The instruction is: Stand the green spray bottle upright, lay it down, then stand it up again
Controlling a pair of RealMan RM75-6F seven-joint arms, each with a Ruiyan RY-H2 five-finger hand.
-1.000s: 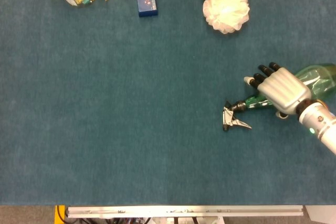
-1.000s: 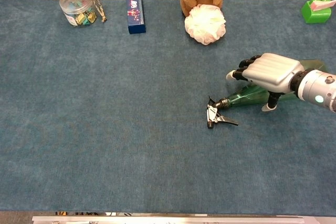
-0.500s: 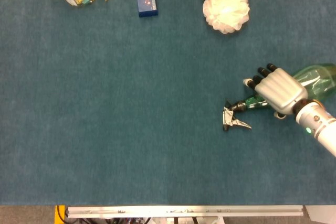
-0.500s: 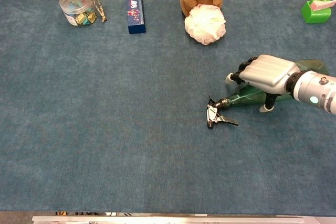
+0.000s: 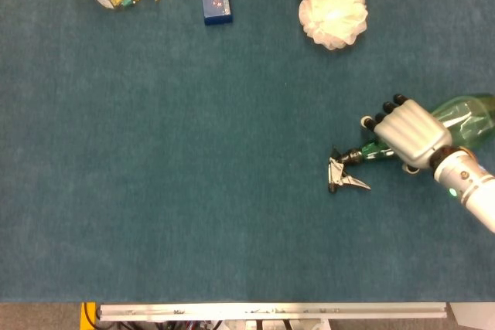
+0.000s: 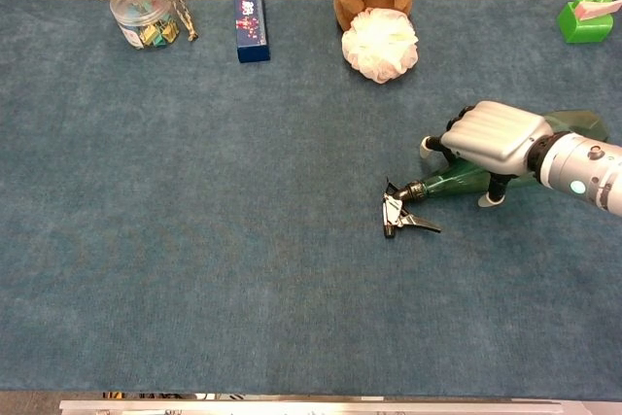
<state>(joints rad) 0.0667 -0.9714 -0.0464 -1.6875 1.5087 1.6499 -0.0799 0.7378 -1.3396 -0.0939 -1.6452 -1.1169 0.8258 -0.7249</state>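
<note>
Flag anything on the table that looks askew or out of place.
The green spray bottle lies on its side, nozzle toward the table's middle, under the right robot hand. Nothing appears spilled or damaged.

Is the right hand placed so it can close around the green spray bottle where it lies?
Probably yes. The right hand is down around the green spray bottle, which lies on its side, fingers arched over it. Nothing stands between them.

Right hand point(image 6: 493, 135) close around bottle point(image 6: 457, 180)
</note>
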